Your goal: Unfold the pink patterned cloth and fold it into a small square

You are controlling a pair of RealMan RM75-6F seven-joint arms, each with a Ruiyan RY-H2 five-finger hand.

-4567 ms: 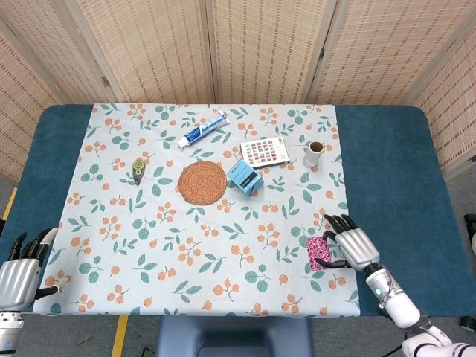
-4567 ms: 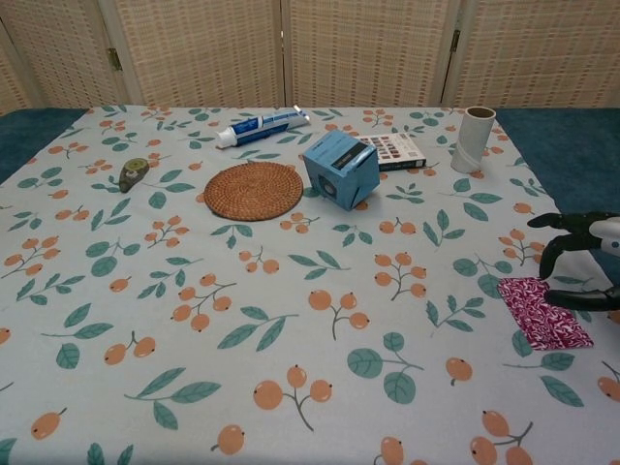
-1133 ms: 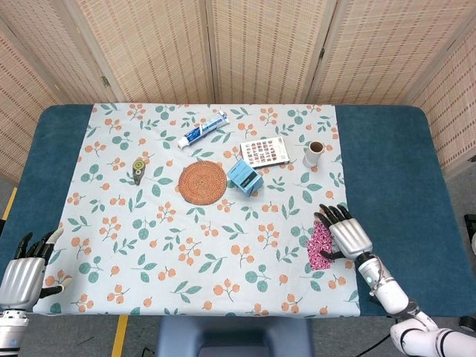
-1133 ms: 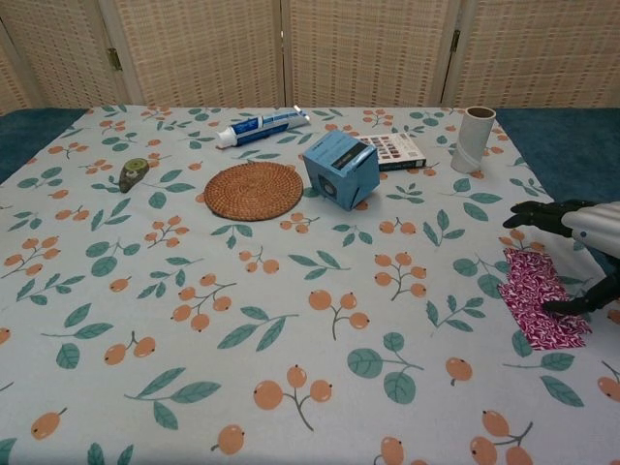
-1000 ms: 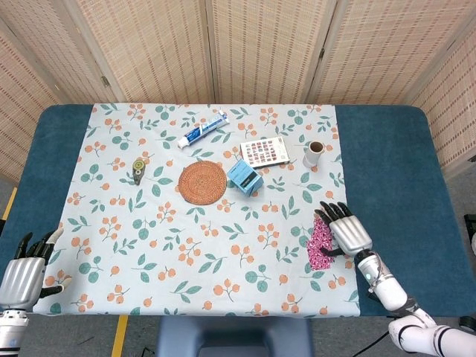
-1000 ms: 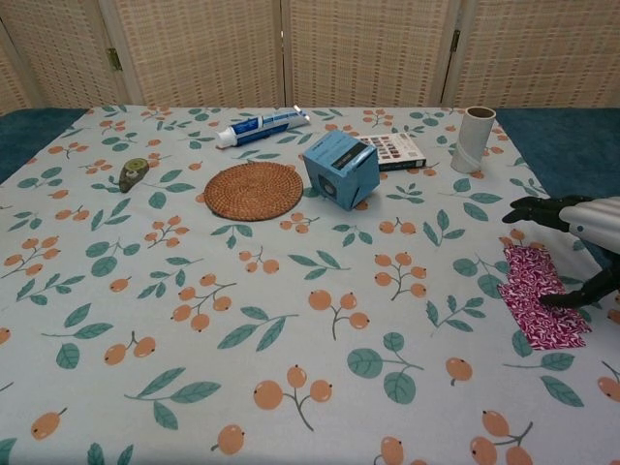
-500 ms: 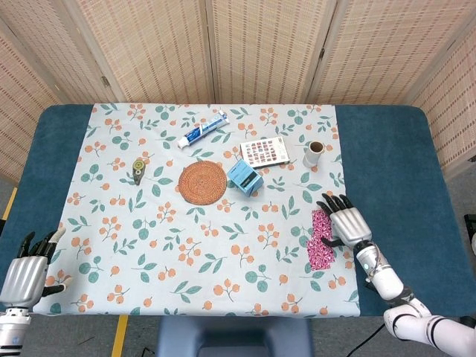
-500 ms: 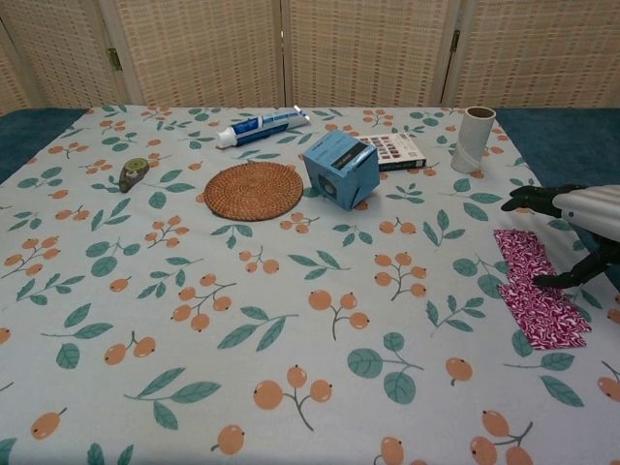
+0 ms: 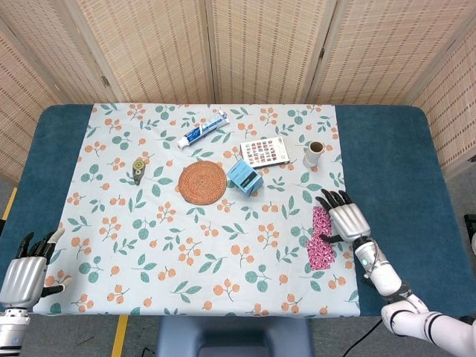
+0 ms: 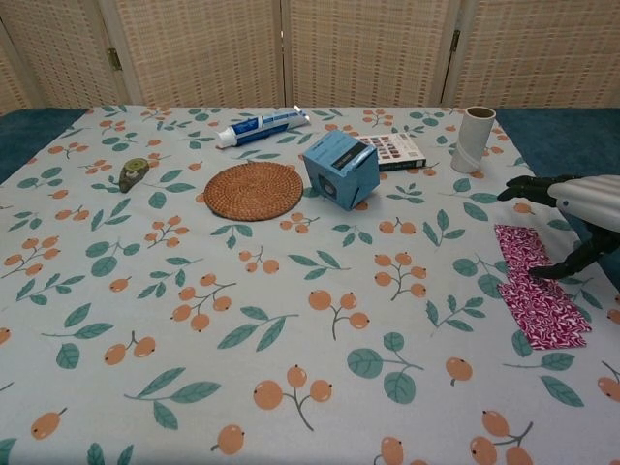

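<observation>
The pink cloth (image 9: 321, 247) lies as 1 long strip on the tablecloth (image 9: 149, 245), near-right of the paper cup (image 9: 314, 153), its long axis running toward that cup. The right hand (image 9: 346, 222), fingers spread, rests its thumb on the strip's far half from the outer side and grips nothing. The left hand (image 9: 24, 274) is open and well apart, so the right hand is judged nearer for the next unfolding.

Right hand (image 9: 348, 221) is low over the right side of the table, palm down, dark fingers (image 10: 524, 185) spread and reaching away from the robot; thumb tip touching the surface below it; its forearm runs back toward the near right corner; left hand (image 9: 24, 270) sits at the near left corner, fingers apart, holding nothing.
</observation>
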